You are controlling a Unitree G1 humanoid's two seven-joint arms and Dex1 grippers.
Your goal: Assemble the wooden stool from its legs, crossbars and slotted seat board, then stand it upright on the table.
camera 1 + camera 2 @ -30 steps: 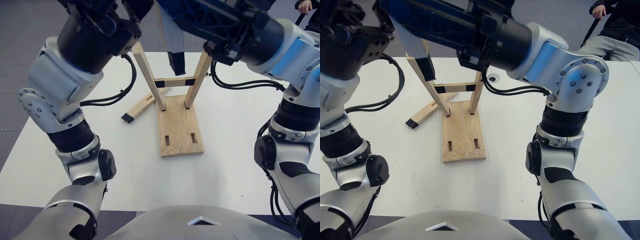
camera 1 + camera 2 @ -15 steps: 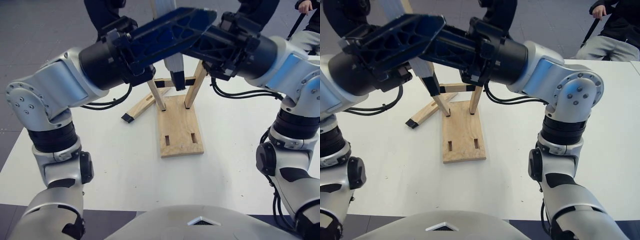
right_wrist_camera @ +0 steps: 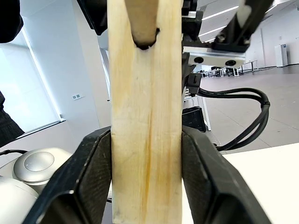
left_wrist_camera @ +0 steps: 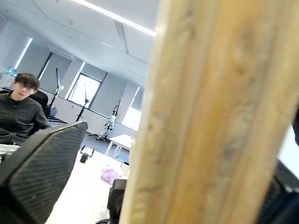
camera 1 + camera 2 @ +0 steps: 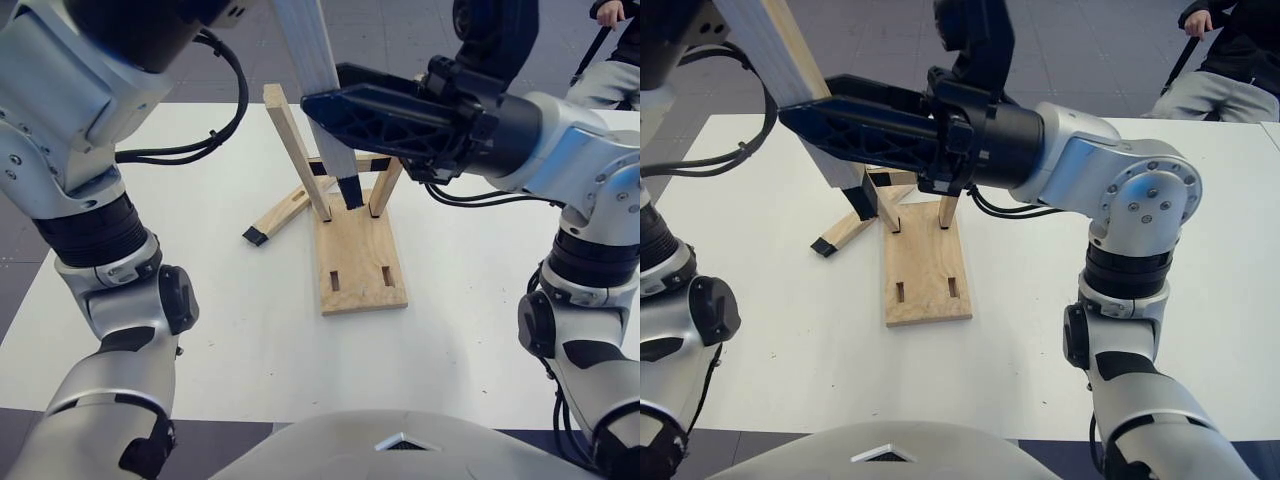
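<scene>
Wooden stool, part-assembled. The slotted seat board (image 5: 360, 260) lies flat on the counter (image 5: 480, 300), underside up so the legs can drop in from above.

- Far end of the seat board: two legs (image 5: 295, 150) stand in their slots, tied by a crossbar (image 5: 898, 178).
- Near end of the seat board: two slots (image 5: 335, 281) are open, likely awaiting the second pair.
- Above the seat board: a further leg (image 5: 300, 30) hangs tilted, dark tip down, high above the board. The right end effector (image 5: 312, 100) is clamped across its shaft, apparently to steer it.
- Left end effector: open, gripping nothing.
- Left of the seat board: a loose piece (image 5: 285, 212) lies flat, apparently kept for later.
</scene>
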